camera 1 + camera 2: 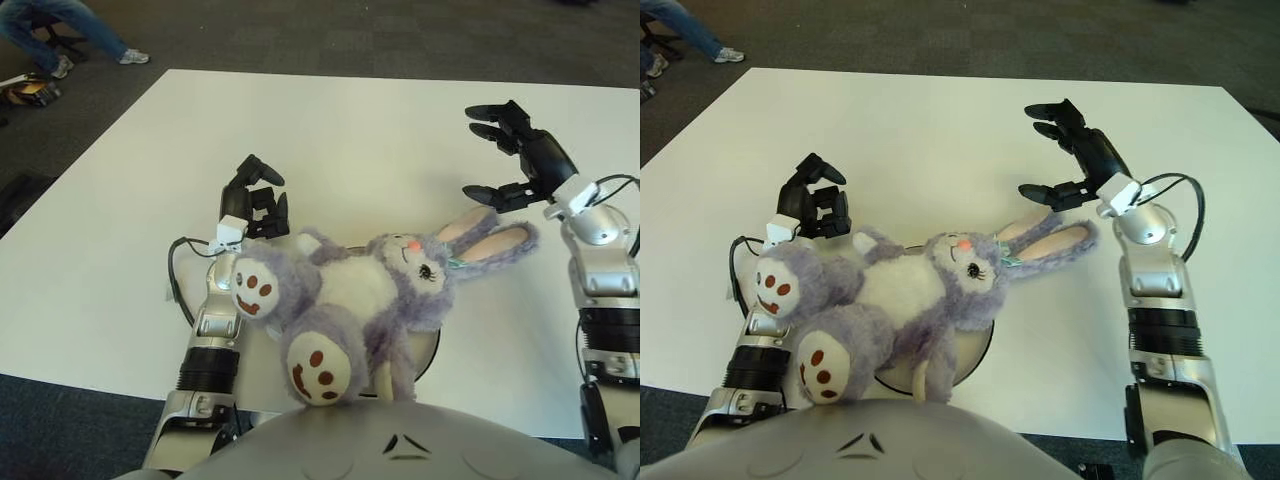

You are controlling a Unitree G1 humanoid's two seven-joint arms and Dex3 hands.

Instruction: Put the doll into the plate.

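**Doll on Plate, Both Hands Clear**

1. Locate the doll. It is a purple plush rabbit with a white belly, lying on its back on the plate. Its torso and head cover most of the plate; only the plate's rim shows at the near right side of the body and near the left foot. Both ears extend off the plate toward the robot's right and lie over the white table. The two feet, with brown paw pads, point toward the robot's left and toward the near edge.

2. Check the right hand. It shows above and just beyond the ears, raised over the table. The fingers are spread and gently curved, with the thumb set apart below them. They hold nothing. The thumb tip shows just beside the upper ear; it does not touch.

3. Check the left hand. It shows just beyond the doll's left foot, at the far left side of the plush body. Its fingers are curled inward toward the palm and enclose nothing. The doll's foot overlaps the wrist in both views.

4. Note the surroundings. The table stands on dark carpet. A person's legs and shoes show at the far left corner, well apart from the table.
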